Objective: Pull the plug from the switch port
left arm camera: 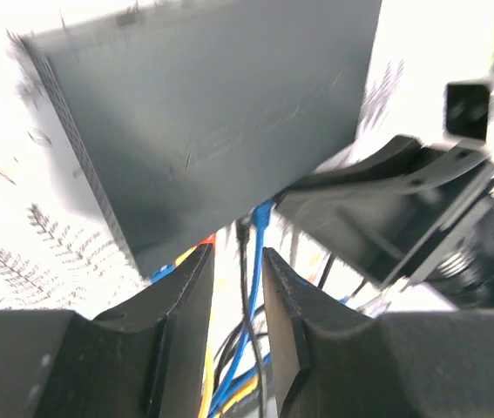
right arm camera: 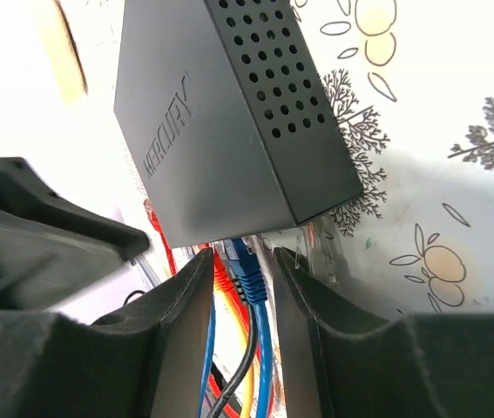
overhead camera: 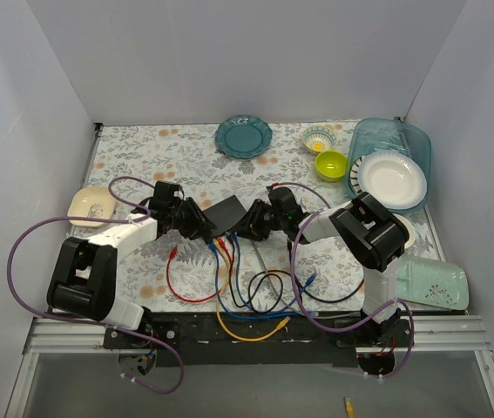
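We couldn't tell if the right gripper (right arm camera: 240, 266) clamped the blue plug (right arm camera: 248, 277) at lower centre; with the left gripper (left arm camera: 236, 261) narrow and empty, the switch (right arm camera: 220, 113) could drag along.

Switch box (right arm camera: 220, 131): matte dark grey-black, with a grid of round holes on one side face and tone-on-tone MERCURY lettering on top. Blue plug (right arm camera: 248, 270); red cable (overhead camera: 170, 279), orange-yellow cable (overhead camera: 247, 329), black cable (overhead camera: 268, 277). Tablecloth (overhead camera: 142, 148) is white with a grey leaf-sprig and tan fruit print; plate (overhead camera: 243, 137) teal, bowl (overhead camera: 331, 164) lime green.
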Robot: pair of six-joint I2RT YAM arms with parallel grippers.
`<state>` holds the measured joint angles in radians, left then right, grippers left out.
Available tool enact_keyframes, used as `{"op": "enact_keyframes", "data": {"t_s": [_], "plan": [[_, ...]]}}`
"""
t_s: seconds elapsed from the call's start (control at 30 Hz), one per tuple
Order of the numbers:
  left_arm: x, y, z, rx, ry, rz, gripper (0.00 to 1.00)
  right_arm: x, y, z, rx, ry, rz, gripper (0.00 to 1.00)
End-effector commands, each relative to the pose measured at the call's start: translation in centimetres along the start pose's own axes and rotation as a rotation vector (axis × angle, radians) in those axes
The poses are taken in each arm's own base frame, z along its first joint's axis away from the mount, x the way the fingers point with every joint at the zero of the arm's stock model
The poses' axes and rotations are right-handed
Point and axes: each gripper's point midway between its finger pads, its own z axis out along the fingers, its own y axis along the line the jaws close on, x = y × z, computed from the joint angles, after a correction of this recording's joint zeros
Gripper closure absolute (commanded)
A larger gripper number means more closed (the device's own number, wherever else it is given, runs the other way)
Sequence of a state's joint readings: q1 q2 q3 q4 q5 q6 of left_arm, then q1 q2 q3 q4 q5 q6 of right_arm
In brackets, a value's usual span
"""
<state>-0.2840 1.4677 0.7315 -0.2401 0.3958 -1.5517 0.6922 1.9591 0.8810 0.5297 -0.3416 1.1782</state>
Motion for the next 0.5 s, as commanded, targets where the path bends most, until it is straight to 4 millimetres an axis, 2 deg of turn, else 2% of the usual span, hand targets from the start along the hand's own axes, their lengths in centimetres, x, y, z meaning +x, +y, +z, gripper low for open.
{"op": "enact_keyframes", "data": {"t_s": [0.0,0.13,0.27,0.47], "plan": [[-3.2,-1.1,-0.7,-0.007,-0.132,-0.04,0.71,-0.4,-5.0,0.4,0.172,-0.018,-0.005,0.58],[-3.0,-1.0,0.6,-0.001,-0.09,-0.051,0.71,-0.5,-4.7,0.7,0.17,-0.002,-0.034,0.58],[-1.7,0.0,2.2,-0.016,0.006,-0.051,0.72,-0.5,-4.7,1.2,0.177,0.015,-0.047,0.58],[-0.7,1.6,2.6,-0.049,0.038,-0.03,0.76,-0.8,-4.2,1.6,0.166,0.02,-0.053,0.62]]}}
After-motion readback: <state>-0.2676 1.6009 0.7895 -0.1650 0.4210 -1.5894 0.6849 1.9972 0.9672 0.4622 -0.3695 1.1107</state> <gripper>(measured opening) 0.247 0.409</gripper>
